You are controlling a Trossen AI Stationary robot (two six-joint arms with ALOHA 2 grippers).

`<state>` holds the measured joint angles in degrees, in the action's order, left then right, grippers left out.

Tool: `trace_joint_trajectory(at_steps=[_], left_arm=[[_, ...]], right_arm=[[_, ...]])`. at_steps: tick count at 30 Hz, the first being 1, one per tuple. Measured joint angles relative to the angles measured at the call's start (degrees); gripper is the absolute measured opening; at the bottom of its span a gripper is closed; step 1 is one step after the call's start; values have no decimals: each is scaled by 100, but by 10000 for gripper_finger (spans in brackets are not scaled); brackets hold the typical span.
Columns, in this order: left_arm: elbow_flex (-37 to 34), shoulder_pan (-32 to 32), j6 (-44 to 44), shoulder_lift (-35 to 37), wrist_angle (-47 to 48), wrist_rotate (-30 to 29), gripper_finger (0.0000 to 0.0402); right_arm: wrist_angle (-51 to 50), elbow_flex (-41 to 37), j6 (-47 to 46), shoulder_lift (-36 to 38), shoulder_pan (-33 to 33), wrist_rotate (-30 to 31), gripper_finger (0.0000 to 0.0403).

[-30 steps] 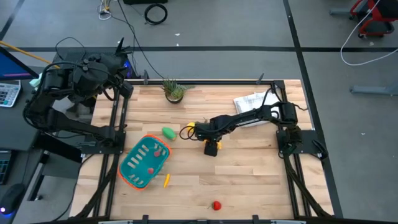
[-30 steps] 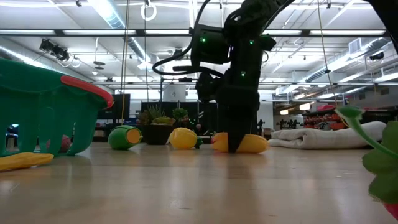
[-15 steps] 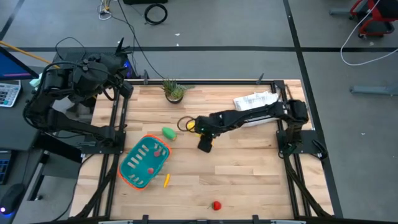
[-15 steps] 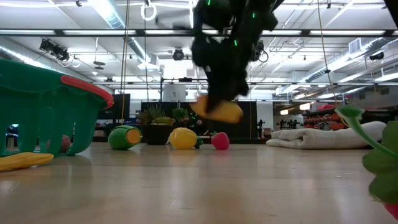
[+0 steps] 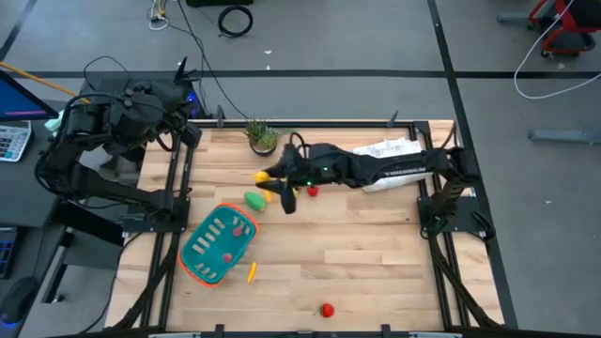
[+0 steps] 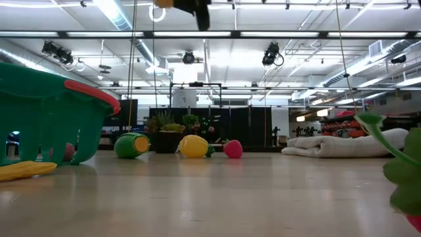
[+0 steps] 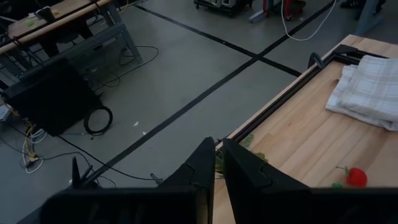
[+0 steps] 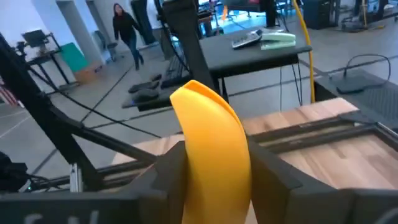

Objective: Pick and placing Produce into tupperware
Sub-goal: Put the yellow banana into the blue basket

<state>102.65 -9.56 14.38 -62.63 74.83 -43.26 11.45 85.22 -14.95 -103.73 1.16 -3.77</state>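
Observation:
My right gripper (image 5: 282,197) is shut on the yellow banana (image 8: 208,134) and holds it high above the table, between the lemon (image 5: 261,176) and the green piece (image 5: 252,199). In the low view only its tip (image 6: 191,5) shows at the top edge. The teal basket (image 5: 218,246) with an orange rim stands at the near left, with small red pieces inside. A small red piece (image 5: 313,192) lies beside the lemon. A thin yellow-orange piece (image 5: 252,272) lies by the basket. My left gripper (image 7: 214,168) is shut and empty, off the table's far left corner. My right gripper pinches the banana's middle (image 8: 211,165) between its two fingers, one on each side. The banana lies along the fingers and its rounded free end (image 8: 194,94) sticks out past the fingertips. It is lifted clear of the table.
A spiky potted plant (image 5: 264,137) stands at the far edge. A white checked folded cloth (image 5: 385,150) lies at the far right. Another red piece (image 5: 327,309) lies near the front edge. Bare wood spans the middle and near right.
My right gripper has lifted the banana off the table, risen high, and swung toward the table's left and far edge, to above the lemon and green piece. The small red piece that the gripper stood in front of in the low view now shows.

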Motion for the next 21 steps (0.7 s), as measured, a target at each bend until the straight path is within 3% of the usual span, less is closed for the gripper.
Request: trace_joint_trajectory(at_steps=[6,13,21], left_arm=[[0,-1,1,0,-22,-1,39],[0,-2,1,0,-24,-1,39],[0,0,1,0,-38,0,39]], right_arm=[[-134,1791,372,-1171,-202,-485,165],[-1606,3925,501,-2688,-427,-527,141],[-1863,4259,577,-3658,-668,-721,167]])
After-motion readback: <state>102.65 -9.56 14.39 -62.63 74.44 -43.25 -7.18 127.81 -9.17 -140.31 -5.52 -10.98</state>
